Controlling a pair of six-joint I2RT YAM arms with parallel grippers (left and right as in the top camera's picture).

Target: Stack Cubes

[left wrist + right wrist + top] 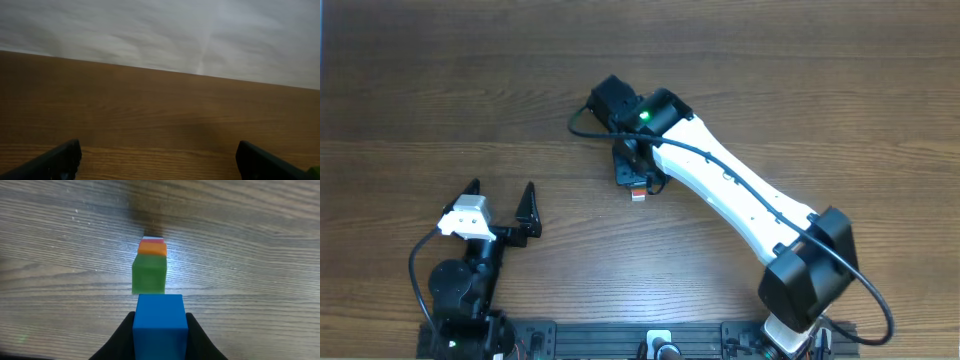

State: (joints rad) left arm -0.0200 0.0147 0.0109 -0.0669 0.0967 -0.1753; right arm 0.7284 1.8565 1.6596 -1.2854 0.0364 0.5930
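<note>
Between the fingers of the right pincer [160, 326], a blue cube [160, 311] is held by two opposite flat sides, near the green cube [148, 274], which appears stacked on an orange cube [152, 248]. The blue cube is judged rigid, light and smooth-faced; a centred side grip is advised. Well apart from the green cube, the left pincer [501, 187] is spread wide and empty.

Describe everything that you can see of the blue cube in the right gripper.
The blue cube is a plain block of one even colour, smooth and matte, with straight edges and no marks. It sits squarely, clamped between the two black fingers of the right gripper, which press on its opposite sides. Just beyond it is a stack with a green cube over an orange cube. Whether the blue cube touches the green one cannot be told.
</note>
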